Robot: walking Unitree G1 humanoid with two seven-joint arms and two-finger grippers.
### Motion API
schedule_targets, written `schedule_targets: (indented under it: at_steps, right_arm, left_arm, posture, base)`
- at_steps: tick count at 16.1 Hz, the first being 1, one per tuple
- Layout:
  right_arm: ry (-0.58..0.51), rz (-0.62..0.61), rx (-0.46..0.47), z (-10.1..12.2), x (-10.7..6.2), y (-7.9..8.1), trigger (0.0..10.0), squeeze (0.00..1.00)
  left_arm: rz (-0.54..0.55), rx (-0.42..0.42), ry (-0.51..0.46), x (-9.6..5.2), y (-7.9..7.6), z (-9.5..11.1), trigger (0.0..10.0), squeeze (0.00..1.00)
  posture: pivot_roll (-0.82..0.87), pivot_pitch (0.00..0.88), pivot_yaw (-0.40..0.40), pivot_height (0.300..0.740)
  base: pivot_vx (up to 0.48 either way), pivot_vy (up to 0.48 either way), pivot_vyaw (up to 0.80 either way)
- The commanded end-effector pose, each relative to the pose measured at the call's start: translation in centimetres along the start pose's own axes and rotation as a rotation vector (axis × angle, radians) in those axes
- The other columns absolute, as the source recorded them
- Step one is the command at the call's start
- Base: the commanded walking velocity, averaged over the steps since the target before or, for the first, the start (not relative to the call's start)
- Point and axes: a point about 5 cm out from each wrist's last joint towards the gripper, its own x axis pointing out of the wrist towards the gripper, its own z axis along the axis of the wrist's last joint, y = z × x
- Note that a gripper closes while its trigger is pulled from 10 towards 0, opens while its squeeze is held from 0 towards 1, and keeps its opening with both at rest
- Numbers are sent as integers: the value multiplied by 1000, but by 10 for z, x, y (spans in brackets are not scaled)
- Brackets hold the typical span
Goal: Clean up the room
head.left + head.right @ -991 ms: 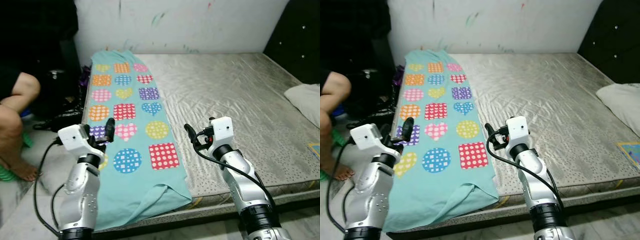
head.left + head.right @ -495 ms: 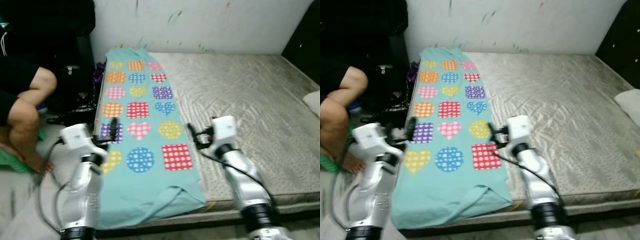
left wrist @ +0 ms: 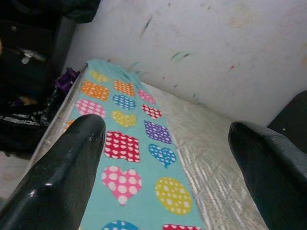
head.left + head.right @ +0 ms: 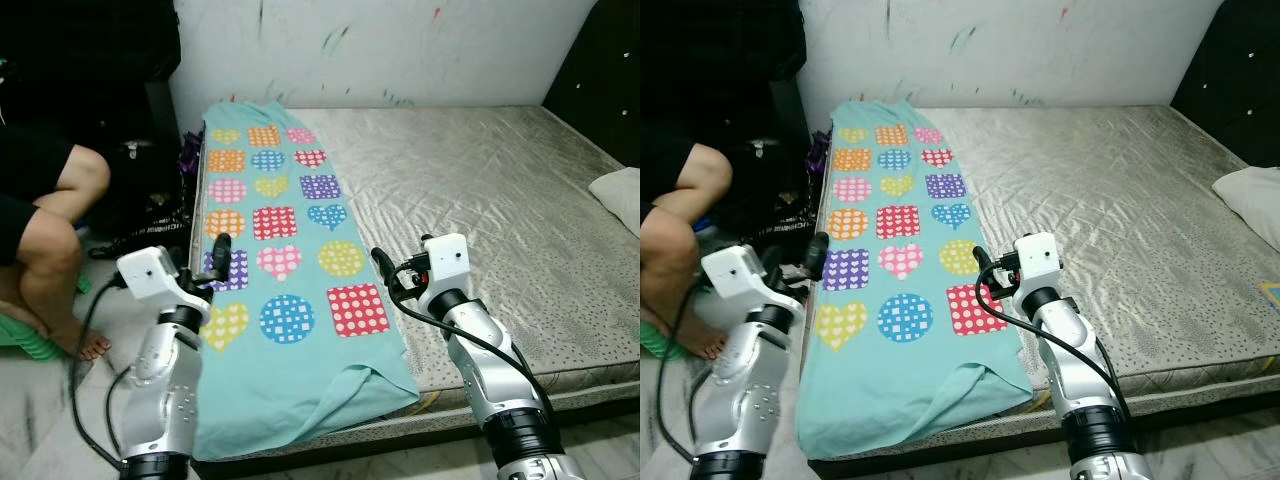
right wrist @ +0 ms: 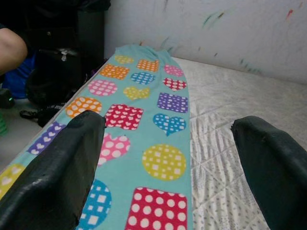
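Both pincers, left pincer [image 4: 222,243] and right pincer [image 4: 378,258], gape wide flanking the blanket [image 4: 285,290].

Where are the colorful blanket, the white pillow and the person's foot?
Blanket [image 4: 290,320], left eye view, on its blue spotted circle.
Pillow [image 4: 622,192], left eye view, on its white middle.
Person's foot [image 4: 88,346], left eye view, near the toes.

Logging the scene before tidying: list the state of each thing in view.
Teal cloth with coloured polka-dot shapes: spread flat along the mattress edge, near end drooping over it.
Grey quilted mattress: bare.
White pillow: lying on the mattress.
Left hand: open, empty.
Right hand: open, empty.
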Motion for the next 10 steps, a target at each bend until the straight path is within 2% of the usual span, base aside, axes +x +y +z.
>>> schedule_targets:
  at_steps: [1, 7, 10]
  right_arm:
    - [-15, -5, -10, 4, 1, -3, 10000, 0]
    - [15, -29, 10, 2, 3, -2, 10000, 0]
    - [100, -49, -8, -9, 2, -6, 10000, 0]
  left_arm:
    - [7, 4, 5, 1, 0, 0, 10000, 0]
    - [33, 26, 71, -3, 5, -8, 10000, 0]
    - [62, 70, 145, -7, 14, -16, 10000, 0]
  posture:
    - [-43, 0, -43, 740]
    - [-45, 0, -40, 740]
    - [-36, 0, -50, 740]
  base:
    - [0, 0, 0]
    - [0, 0, 0]
    - [0, 0, 0]
